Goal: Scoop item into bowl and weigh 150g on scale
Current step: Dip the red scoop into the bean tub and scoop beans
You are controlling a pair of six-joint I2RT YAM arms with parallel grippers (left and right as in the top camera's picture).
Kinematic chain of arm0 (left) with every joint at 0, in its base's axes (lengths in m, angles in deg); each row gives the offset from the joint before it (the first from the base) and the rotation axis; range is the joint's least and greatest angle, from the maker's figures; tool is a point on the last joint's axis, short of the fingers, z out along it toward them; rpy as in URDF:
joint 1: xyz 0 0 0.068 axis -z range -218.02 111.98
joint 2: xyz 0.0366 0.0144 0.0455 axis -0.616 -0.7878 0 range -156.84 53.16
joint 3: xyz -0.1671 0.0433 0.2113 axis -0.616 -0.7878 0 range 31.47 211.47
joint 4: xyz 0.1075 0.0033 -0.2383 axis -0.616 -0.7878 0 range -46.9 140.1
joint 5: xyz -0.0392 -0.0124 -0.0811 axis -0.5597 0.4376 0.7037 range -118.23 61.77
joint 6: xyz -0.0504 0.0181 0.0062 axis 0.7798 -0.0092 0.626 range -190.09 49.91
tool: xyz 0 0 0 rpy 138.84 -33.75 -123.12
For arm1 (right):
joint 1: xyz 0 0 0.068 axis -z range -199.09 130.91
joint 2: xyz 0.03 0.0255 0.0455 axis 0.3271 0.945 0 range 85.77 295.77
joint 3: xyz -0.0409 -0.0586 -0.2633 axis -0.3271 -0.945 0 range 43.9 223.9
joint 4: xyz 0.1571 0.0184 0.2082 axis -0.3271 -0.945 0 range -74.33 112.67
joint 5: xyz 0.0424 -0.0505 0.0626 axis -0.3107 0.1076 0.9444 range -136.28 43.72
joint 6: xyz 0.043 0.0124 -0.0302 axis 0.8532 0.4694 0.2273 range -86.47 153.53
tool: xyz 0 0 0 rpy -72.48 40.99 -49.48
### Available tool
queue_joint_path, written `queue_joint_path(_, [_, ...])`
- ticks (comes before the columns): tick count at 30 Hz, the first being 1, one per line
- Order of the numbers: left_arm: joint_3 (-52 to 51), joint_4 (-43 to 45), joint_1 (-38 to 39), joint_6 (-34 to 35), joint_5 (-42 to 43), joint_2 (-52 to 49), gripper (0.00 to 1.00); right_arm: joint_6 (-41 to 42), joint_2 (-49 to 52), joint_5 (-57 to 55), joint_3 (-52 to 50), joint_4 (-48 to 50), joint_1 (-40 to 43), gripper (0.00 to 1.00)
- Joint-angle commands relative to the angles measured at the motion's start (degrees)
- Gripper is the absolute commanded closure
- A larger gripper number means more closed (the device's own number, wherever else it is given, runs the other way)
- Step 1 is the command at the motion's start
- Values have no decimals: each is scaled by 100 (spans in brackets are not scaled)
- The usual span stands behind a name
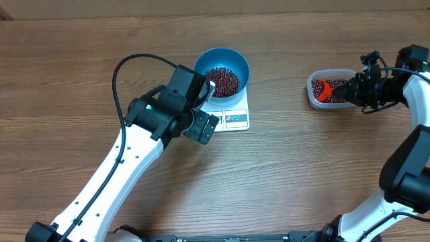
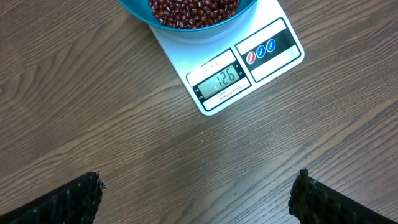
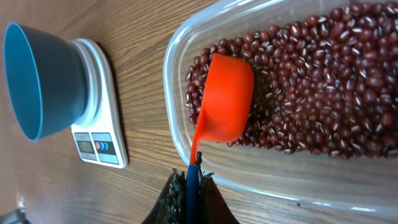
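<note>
Overhead: left arm (image 1: 161,114) covers the display corner of the scale (image 1: 236,111), so no digits there, buttons too small. Left wrist cam: bowl (image 2: 186,18) chopped by top edge, left gripper (image 2: 199,205) shows only as 2 tips at the bottom corners. Right wrist cam: tub (image 3: 169,87) runs off top + right, scoop (image 3: 227,96) handle mostly buried in the right gripper (image 3: 191,186), readout unreadable, bowl's inside hidden by its wall.

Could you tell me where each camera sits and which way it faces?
Overhead: above the table, looking straight down; left arm and right arm show.
Left wrist: looks down at scale display and bowl; open left hand fingertips show.
Right wrist: looks along shut right hand holding scoop in tub of beans.
Shared: all see bowl on scale.
</note>
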Motion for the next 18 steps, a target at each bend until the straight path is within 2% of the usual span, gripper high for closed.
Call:
queue_joint_path(1, [-24, 7, 2, -92, 66, 68, 0, 87, 48, 286, -44, -50, 79, 96])
queue_joint_path(18, [-24, 7, 2, -90, 66, 68, 0, 203, 48, 636, -46, -219, 577, 96])
